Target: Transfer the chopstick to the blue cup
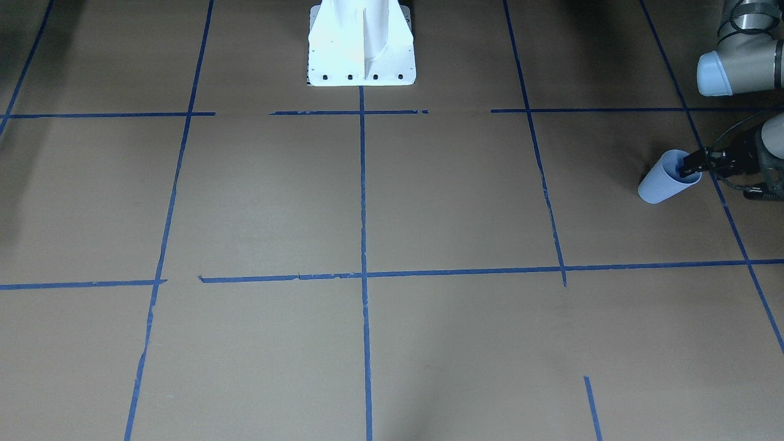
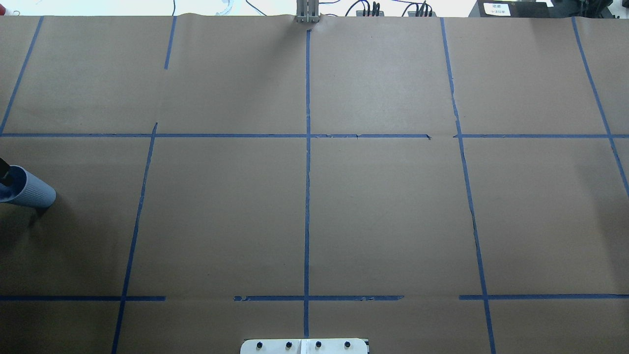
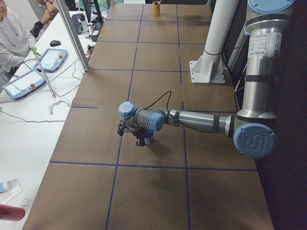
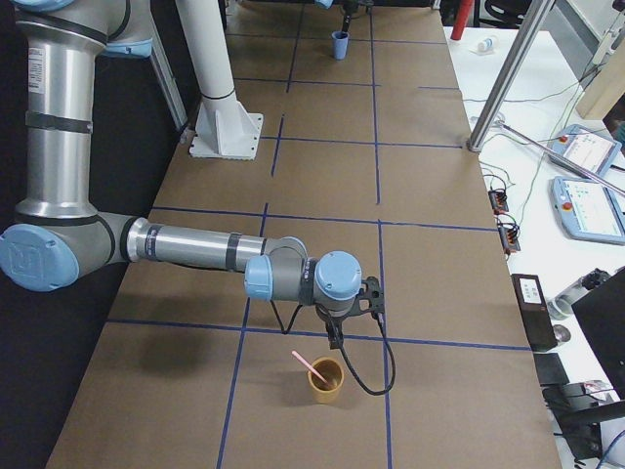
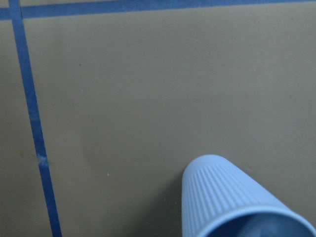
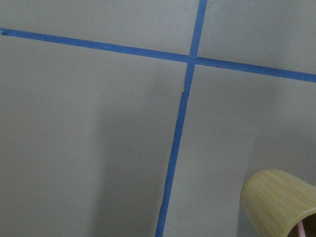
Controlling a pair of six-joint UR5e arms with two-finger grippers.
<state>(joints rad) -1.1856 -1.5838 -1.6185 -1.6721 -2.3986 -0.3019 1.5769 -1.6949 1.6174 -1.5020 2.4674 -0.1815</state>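
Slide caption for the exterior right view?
Chopstick leans in yellow cup beside right gripper; blue cup at far end.

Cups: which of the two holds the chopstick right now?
The yellow cup: the pink chopstick leans out of it. The blue cup, upright at the left gripper, shows no stick.

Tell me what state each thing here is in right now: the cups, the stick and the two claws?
blue cup, upright, rim not yet gripped, no stick showing inside.
chopstick, leaning in the yellow cup, not yet transferred.
yellow cup, upright, holding the chopstick.
left gripper, closing on the blue cup's rim, one finger inside.
right gripper, near the yellow cup; wide open.
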